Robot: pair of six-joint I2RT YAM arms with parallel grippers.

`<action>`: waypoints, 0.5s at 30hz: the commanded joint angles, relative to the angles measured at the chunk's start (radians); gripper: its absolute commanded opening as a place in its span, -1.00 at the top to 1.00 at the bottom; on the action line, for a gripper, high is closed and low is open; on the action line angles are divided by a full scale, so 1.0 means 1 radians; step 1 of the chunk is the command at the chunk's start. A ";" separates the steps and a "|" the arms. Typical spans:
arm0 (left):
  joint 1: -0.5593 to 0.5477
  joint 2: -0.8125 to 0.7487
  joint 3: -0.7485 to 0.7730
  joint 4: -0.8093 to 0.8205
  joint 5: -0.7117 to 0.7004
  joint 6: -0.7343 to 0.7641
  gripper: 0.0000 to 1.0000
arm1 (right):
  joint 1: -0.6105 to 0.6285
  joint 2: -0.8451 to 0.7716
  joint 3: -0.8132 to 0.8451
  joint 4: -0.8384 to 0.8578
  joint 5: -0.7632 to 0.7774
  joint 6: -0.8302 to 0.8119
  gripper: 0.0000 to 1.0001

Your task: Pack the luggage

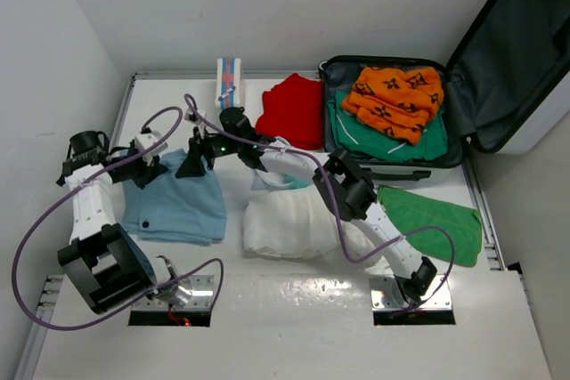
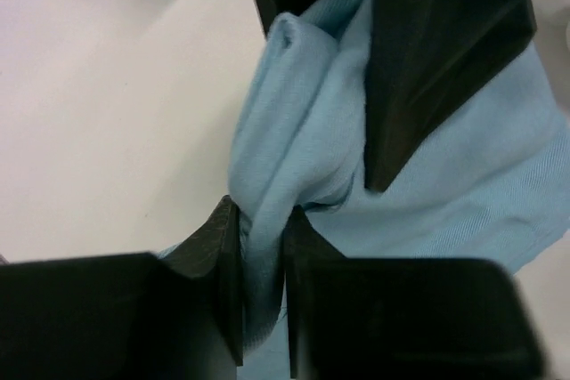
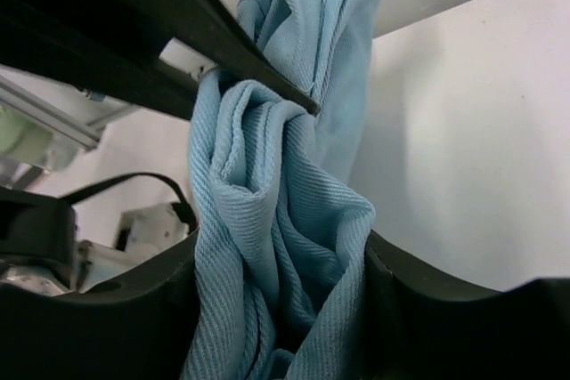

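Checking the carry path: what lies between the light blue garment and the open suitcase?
Top view: a red garment lies there, beside the suitcase; the right arm also extends toward the light blue garment.

White table (image 1: 294, 331) bears luggage (image 1: 508, 68), red garment (image 1: 294, 113), white garment (image 1: 285, 224), blue garment (image 1: 178, 206), green cloth (image 1: 436, 220)

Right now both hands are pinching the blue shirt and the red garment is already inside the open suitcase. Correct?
One error: the red garment lies on the table just left of the open suitcase, not inside it, as the top external view shows. The left hand and the right hand do both pinch the blue shirt.
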 commanded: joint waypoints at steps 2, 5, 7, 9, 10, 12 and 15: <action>0.022 -0.057 0.119 0.050 0.180 -0.121 0.48 | 0.013 -0.058 0.072 0.086 -0.026 0.136 1.00; 0.065 -0.066 0.174 0.126 0.169 -0.271 0.26 | -0.023 -0.150 0.046 0.113 -0.050 0.202 1.00; 0.093 -0.066 0.199 0.173 0.169 -0.409 0.17 | -0.054 -0.193 0.028 0.093 -0.083 0.221 1.00; 0.126 -0.075 0.220 0.217 0.169 -0.455 0.17 | -0.111 -0.284 0.009 0.068 -0.131 0.256 1.00; 0.136 -0.075 0.220 0.232 0.180 -0.497 0.14 | -0.126 -0.329 -0.008 0.036 -0.156 0.256 1.00; 0.136 -0.086 0.220 0.272 0.189 -0.520 0.14 | -0.190 -0.386 -0.009 -0.028 -0.191 0.253 1.00; 0.136 -0.095 0.181 0.320 0.200 -0.569 0.12 | -0.278 -0.483 -0.015 -0.117 -0.247 0.264 1.00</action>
